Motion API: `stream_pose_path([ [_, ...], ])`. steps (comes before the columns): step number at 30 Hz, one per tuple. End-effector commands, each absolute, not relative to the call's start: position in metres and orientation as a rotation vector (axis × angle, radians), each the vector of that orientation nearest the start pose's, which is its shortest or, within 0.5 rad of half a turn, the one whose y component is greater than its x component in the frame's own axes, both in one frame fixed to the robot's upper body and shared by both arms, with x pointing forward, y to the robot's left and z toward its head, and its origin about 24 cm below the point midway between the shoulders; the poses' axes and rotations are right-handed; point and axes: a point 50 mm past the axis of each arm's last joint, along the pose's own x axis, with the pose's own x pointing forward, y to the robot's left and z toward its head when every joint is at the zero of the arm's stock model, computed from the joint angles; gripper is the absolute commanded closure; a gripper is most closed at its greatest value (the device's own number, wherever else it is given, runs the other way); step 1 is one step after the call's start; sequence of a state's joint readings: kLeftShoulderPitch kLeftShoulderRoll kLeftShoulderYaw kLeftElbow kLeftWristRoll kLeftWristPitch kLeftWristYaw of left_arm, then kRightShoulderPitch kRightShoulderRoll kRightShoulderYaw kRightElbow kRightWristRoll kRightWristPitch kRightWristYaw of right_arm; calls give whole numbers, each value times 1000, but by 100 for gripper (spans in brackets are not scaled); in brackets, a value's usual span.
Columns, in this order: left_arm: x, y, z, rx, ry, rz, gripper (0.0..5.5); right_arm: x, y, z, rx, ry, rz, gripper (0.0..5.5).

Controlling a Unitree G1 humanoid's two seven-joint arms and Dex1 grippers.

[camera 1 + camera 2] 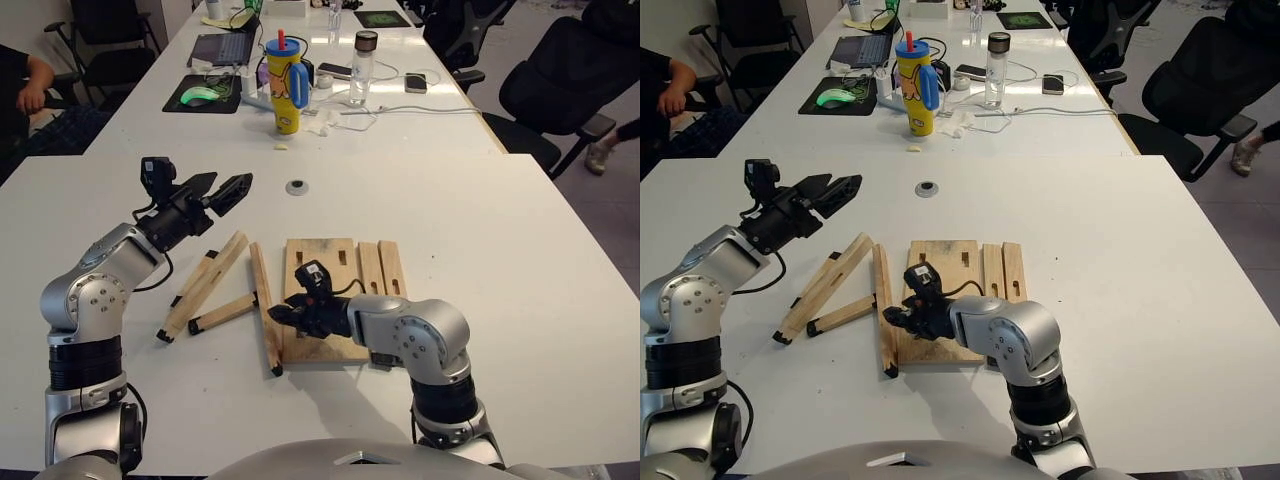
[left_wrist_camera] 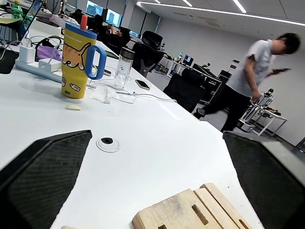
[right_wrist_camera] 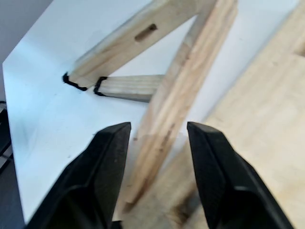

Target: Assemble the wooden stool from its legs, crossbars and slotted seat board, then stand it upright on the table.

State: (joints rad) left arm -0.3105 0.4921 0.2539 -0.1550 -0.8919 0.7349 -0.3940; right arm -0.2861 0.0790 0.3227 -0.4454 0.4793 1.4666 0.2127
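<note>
The slotted seat board (image 1: 325, 270) lies flat on the white table, with two short wooden pieces (image 1: 382, 265) against its right side. One long leg (image 1: 265, 300) rests along the board's left edge, and one more leg and two shorter pieces lie farther left. My right gripper (image 1: 283, 312) is low over the long leg (image 3: 176, 105), open, one finger (image 3: 112, 157) on each side of it. Above the table behind the leftmost pieces hangs my left gripper (image 1: 222, 190), open and holding nothing. The left wrist view shows the seat board (image 2: 181, 212) below its fingers (image 2: 47, 167).
A round cable port (image 1: 297, 187) sits in the table behind the parts. On the far table stand a yellow cup (image 1: 285, 85), a bottle (image 1: 362, 65) and a laptop (image 1: 222, 48). Office chairs (image 1: 560, 90) stand to the right.
</note>
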Motion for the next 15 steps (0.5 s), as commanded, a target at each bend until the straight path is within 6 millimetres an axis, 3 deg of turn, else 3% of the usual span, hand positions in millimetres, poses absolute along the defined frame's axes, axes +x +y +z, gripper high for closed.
stream_pose_path([
  [1, 284, 211, 151, -374, 92, -561, 41, 194, 12, 93, 84, 787, 1118, 331],
  [7, 285, 208, 153, -382, 86, -566, 41, 205, -6, 75, -241, 741, 958, 331],
  [15, 284, 210, 151, -398, 71, -536, 41, 213, -24, 78, -268, 701, 863, 331],
])
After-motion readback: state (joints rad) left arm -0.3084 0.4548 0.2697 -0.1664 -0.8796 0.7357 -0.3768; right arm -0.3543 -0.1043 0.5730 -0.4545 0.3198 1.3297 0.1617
